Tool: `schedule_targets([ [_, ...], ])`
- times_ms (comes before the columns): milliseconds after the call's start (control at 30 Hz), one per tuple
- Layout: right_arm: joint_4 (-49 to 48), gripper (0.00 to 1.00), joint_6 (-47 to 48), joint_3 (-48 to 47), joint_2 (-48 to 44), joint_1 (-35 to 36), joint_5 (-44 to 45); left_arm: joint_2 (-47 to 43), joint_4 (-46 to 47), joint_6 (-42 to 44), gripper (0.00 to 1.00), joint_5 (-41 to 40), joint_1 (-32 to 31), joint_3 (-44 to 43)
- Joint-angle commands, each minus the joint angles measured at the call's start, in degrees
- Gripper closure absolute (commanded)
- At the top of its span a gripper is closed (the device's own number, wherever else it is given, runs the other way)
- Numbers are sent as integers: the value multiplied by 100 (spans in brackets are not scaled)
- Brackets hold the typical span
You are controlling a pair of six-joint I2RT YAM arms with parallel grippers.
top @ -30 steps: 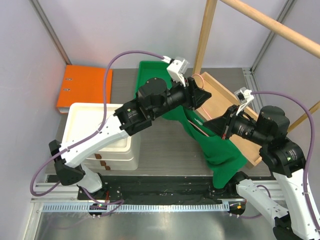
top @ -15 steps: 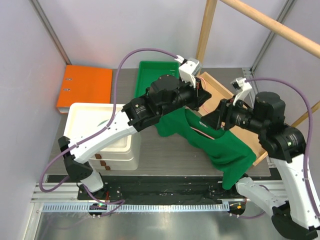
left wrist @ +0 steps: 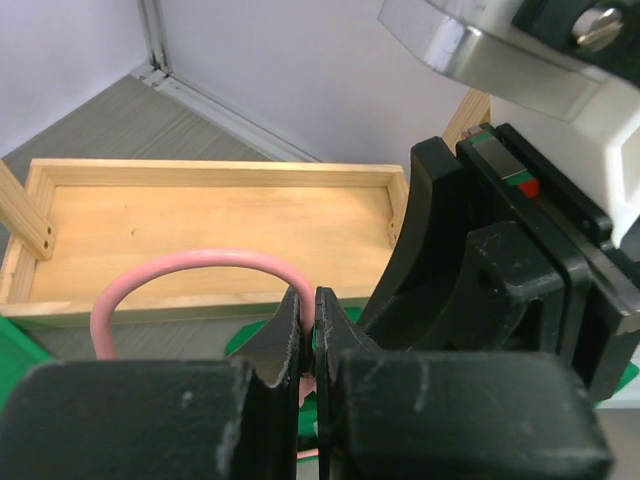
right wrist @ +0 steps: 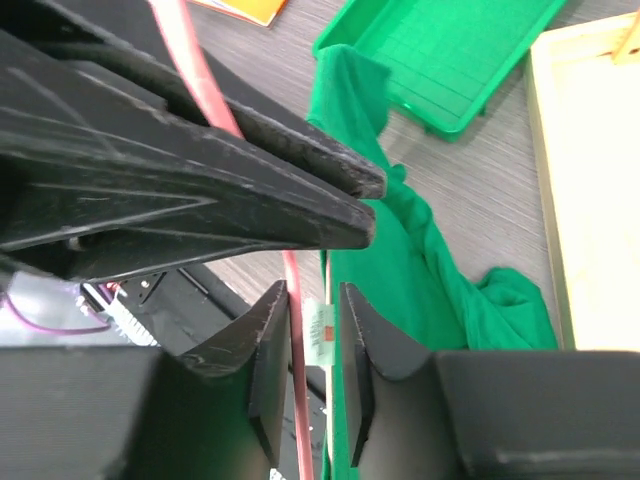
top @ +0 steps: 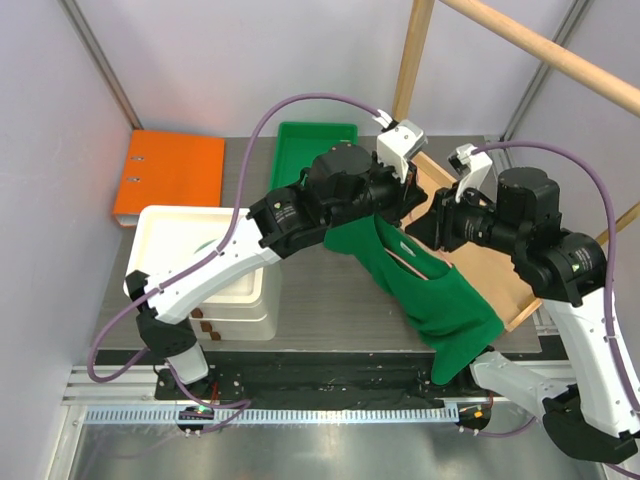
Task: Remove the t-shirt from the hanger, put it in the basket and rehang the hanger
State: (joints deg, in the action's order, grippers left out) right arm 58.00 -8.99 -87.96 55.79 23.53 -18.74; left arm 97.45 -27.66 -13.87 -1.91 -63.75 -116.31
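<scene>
The dark green t-shirt [top: 440, 300] hangs on the pink wire hanger [top: 408, 262] above the table's middle. My left gripper [top: 405, 196] is shut on the hanger's neck just below its curved hook [left wrist: 190, 262], with the wire pinched between the jaws [left wrist: 308, 335]. My right gripper [top: 432, 230] is close beside it at the shirt's collar. In the right wrist view its jaws [right wrist: 315, 340] stand a little apart around the hanger wire [right wrist: 297, 400], a white collar label [right wrist: 322, 335] and the collar edge. The t-shirt [right wrist: 420, 260] drapes down below them.
A green plastic tray [top: 300, 150] lies at the back and shows in the right wrist view [right wrist: 450, 50]. A wooden tray [top: 495, 275] leans at the right and fills the left wrist view [left wrist: 220, 230]. White bins [top: 200, 270], an orange binder [top: 170, 175] and a wooden post [top: 412, 60] stand around.
My left gripper has barely moved the hanger, and the t-shirt hangs much as before. My right gripper has risen and moved in to the collar beside the left gripper.
</scene>
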Motion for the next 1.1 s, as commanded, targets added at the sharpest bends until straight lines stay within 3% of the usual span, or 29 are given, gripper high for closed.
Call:
schedule_targets([
  [0, -139, 70, 65, 24, -147, 3, -314, -138, -135, 297, 100, 68, -15, -199],
  [133, -280, 76, -23, 288, -218, 3, -437, -191, 23, 183, 100, 138, -15, -50],
  [167, -350, 85, -67, 332, -218, 3, -455, -226, 76, 131, 100, 147, -15, -15],
  [200, -377, 87, -93, 428, -244, 3, -446, -252, 155, 104, 100, 156, -15, 12],
  [367, -465, 82, -155, 622, -244, 3, -508, -209, 182, 7, 100, 156, -15, -102],
  [467, -509, 92, -173, 701, -288, 3, -534, -165, 156, -28, 100, 156, -15, -199],
  [500, -526, 99, -182, 771, -314, 11, -560, -139, 147, -37, 100, 147, -15, -225],
  [600, -640, 99, -260, 912, -428, 3, -176, -138, 86, -177, 100, 112, -15, -304],
  [700, -947, 99, -348, 1062, -735, 3, 281, -296, -2, -291, 56, -19, -15, -103],
  [733, -1087, 99, -436, 1088, -867, 3, 397, -523, 41, -344, 36, -46, -15, 11],
  [833, -1281, 99, -542, 1150, -1043, 3, 747, -1207, 225, -450, 19, -72, -15, 748],
  [933, -1440, 99, -682, 1141, -1123, 3, 1126, -1806, 401, -468, 20, -248, -15, 1478],
  [1067, -1712, 99, -805, 1132, -1220, -6, 1347, -2755, 717, -503, 37, -1011, 2, 2340],
])
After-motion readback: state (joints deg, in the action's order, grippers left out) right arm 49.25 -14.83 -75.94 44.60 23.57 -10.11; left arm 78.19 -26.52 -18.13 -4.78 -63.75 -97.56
